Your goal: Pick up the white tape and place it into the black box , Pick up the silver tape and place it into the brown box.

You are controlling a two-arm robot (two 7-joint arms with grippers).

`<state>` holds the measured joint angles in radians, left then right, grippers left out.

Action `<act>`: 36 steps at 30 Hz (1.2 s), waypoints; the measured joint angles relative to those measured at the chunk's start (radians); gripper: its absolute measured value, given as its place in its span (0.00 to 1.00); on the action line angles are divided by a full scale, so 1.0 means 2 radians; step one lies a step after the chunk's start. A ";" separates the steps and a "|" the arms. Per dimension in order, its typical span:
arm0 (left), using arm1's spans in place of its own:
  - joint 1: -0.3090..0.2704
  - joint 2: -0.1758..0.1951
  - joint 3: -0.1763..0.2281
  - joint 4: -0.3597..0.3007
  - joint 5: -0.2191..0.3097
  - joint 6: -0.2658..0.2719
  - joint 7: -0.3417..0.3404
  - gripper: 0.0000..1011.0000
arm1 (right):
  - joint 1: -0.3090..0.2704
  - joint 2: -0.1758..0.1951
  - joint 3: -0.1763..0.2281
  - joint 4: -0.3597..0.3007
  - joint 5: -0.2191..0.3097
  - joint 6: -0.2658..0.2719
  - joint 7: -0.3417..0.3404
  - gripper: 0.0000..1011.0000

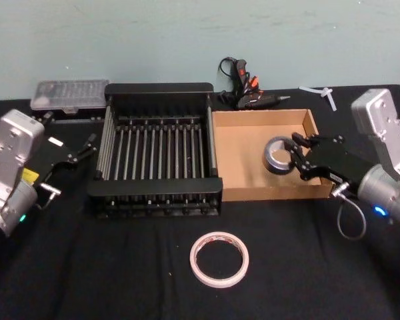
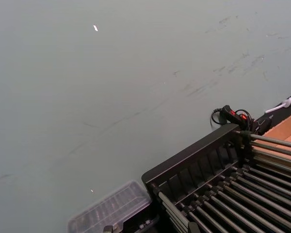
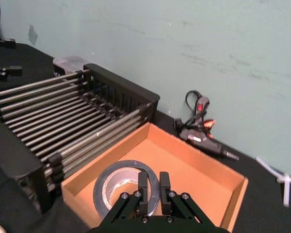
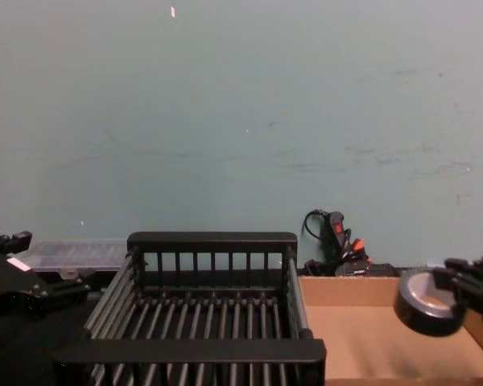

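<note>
Black box (image 1: 157,148), the slatted crate, sits centre-back on the black table (image 1: 120,280), w/ its right side touching the brown box (image 1: 253,150) (the tan cardboard tray). Behind the crate's left corner lies a clear plastic case (image 1: 69,95); behind the tray, by the wall, a black glue gun (image 1: 248,90) w/ orange trigger, and farther right a white glue stick (image 1: 322,95).

Right gripper (image 1: 299,159) is over the tray's right half, fingers closed on the rim of the silver tape (image 1: 277,155), one finger inside the core, one outside. In the chest view the roll (image 4: 425,302) is tilted and appears lifted off the tray floor, inside the tray's outline.

Left gripper (image 1: 85,148) hangs just left of the crate, well away from both tapes; its fingers are wide apart.

White tape (image 1: 219,259) lies flat on the table in front of the boxes, near the crate's front right corner, touching nothing.
</note>
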<state>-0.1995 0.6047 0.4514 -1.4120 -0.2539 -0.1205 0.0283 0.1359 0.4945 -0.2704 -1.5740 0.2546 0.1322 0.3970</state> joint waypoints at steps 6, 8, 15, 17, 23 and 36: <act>0.000 0.000 0.000 0.000 0.000 0.000 0.000 0.99 | 0.045 -0.009 -0.019 0.049 -0.013 -0.026 0.019 0.14; 0.000 0.000 0.000 0.000 0.000 0.000 0.000 0.99 | 0.056 -0.013 -0.024 0.063 -0.017 -0.031 0.021 0.14; 0.000 0.000 0.000 0.000 0.000 0.000 0.000 0.99 | 0.096 -0.036 -0.039 0.120 -0.030 -0.038 0.020 0.14; 0.000 0.000 0.000 0.000 0.000 0.000 0.000 0.99 | 0.106 -0.045 -0.042 0.137 -0.034 -0.038 0.016 0.14; 0.000 0.000 0.000 0.000 0.000 0.000 0.000 0.99 | 0.124 -0.065 -0.047 0.173 -0.042 -0.038 0.004 0.14; 0.000 0.000 0.000 0.000 0.000 0.000 0.000 0.99 | 0.141 -0.084 -0.049 0.210 -0.058 -0.032 -0.010 0.14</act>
<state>-0.1995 0.6047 0.4514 -1.4120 -0.2539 -0.1205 0.0283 0.4172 0.3262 -0.3693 -1.1530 0.1384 0.0688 0.3769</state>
